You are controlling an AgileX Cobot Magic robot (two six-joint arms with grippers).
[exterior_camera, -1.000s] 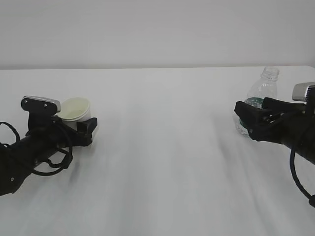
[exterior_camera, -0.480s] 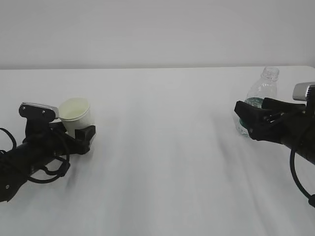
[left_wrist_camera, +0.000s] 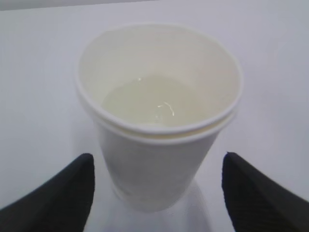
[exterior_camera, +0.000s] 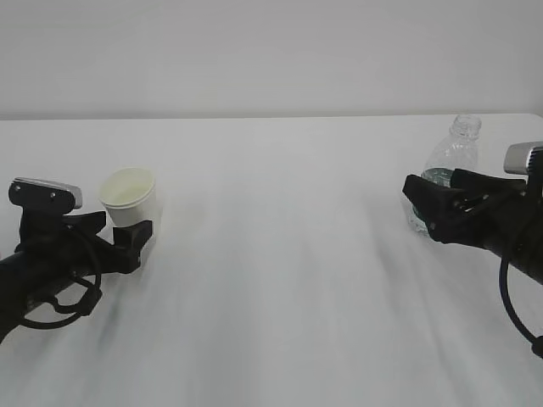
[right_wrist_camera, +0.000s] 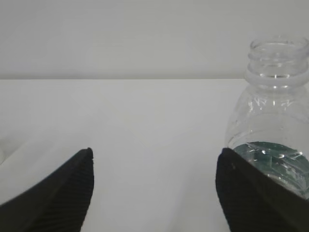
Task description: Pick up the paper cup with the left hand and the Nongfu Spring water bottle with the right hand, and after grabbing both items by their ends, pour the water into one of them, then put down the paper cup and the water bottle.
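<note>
Though only its two fingertips show at the bottom corners of the left wrist view, the left gripper [left_wrist_camera: 157, 193] is spread wide with the cup [left_wrist_camera: 159, 116] upright on the table [exterior_camera: 280, 254] between them, untouched; pale water [left_wrist_camera: 152, 104] lies in its bottom. On the right, the bottle [right_wrist_camera: 273, 121] stands capless, its base cut off by a finger [right_wrist_camera: 256, 198]; the right gripper [right_wrist_camera: 154, 193] gapes, apparently clear of it, though contact is hard to judge.
</note>
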